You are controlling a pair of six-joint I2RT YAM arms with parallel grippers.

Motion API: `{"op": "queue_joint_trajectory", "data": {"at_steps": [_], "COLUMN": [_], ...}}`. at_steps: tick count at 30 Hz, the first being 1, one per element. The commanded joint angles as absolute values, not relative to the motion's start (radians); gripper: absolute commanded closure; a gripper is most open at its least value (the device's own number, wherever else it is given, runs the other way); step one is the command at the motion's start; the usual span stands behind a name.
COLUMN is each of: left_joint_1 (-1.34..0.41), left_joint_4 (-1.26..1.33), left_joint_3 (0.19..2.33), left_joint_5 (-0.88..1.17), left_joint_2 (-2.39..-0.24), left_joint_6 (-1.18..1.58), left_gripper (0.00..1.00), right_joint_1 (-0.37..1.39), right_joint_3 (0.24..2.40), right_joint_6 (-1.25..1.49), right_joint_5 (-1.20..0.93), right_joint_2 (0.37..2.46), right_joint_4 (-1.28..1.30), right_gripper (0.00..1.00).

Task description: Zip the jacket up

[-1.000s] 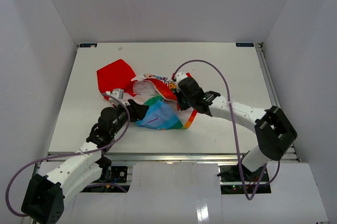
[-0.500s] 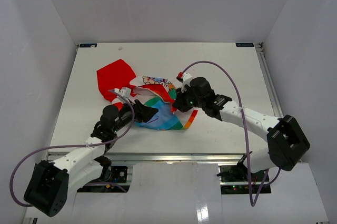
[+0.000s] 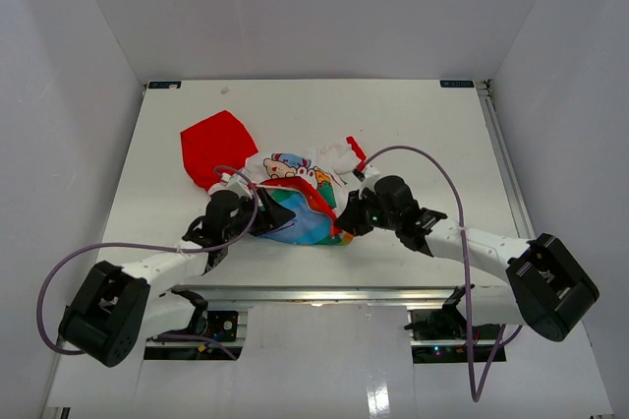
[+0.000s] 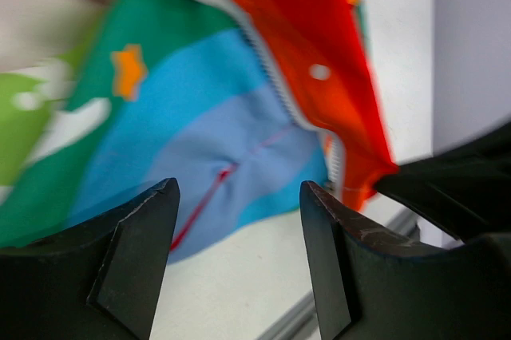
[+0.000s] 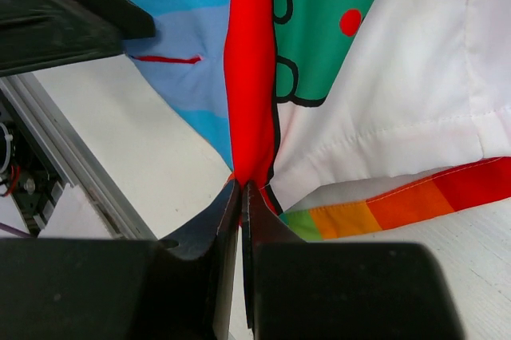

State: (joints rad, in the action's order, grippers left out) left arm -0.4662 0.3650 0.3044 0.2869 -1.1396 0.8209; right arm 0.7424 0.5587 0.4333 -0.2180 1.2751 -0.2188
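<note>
From above, the jacket (image 3: 290, 193) lies bunched on the table (image 3: 423, 124) toward its near edge, with the red hood (image 3: 211, 144) to the far left. The left gripper (image 3: 263, 218) and right gripper (image 3: 344, 223) flank the rainbow hem.

In the left wrist view, the left gripper (image 4: 239, 228) stands wide apart and holds nothing. The rainbow panel hangs just beyond it, crossed by a white row of zipper teeth (image 4: 267, 85).

In the right wrist view, the right gripper (image 5: 242, 195) is pinched tight on the lower end of the red front edge (image 5: 249, 77), beside a green cartoon print (image 5: 319, 13).

We judge the cloth light, limp and probably slick, sagging wherever it is not held. We would grip the bottom corners of the opening, close beside the teeth, and keep them taut. We can read no brand, label or writing.
</note>
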Motion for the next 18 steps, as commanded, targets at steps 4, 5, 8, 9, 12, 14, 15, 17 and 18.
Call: {"op": "queue_joint_trajectory", "data": {"at_steps": [4,5,8,9,12,14,15,17,18], "left_joint_1": [-0.41,-0.401,-0.367,-0.353,-0.329,-0.318,-0.316,-0.316,-0.317], "left_joint_4": [0.23,0.214,0.177,0.164,0.146,0.148,0.154,0.19,0.201], "left_joint_3": [0.337,0.356,0.425,0.454,0.531,0.595,0.624,0.678,0.7], "left_joint_5": [-0.016,-0.034,-0.052,-0.052,-0.06,-0.047,-0.034,0.034,0.072], "left_joint_2": [-1.218,-1.242,-1.328,-1.363,-1.448,-1.513,-1.539,-1.589,-1.608], "left_joint_6": [0.873,0.863,0.828,0.817,0.787,0.755,0.731,0.659,0.631], "left_gripper": [0.28,0.28,0.28,0.28,0.28,0.28,0.29,0.29,0.29], "right_joint_1": [0.739,0.74,0.751,0.758,0.794,0.847,0.882,0.952,0.978], "right_joint_3": [0.5,0.482,0.422,0.4,0.335,0.311,0.308,0.309,0.311], "right_joint_6": [0.472,0.482,0.514,0.525,0.568,0.594,0.602,0.61,0.613], "right_joint_5": [-0.186,-0.183,-0.174,-0.167,-0.142,-0.125,-0.111,-0.044,-0.005], "right_joint_2": [1.212,1.201,1.162,1.148,1.117,1.117,1.119,1.113,1.105], "right_joint_4": [-0.345,-0.36,-0.409,-0.426,-0.494,-0.537,-0.543,-0.543,-0.542], "right_gripper": [0.92,0.92,0.92,0.92,0.92,0.92,0.92,0.92,0.92]}}
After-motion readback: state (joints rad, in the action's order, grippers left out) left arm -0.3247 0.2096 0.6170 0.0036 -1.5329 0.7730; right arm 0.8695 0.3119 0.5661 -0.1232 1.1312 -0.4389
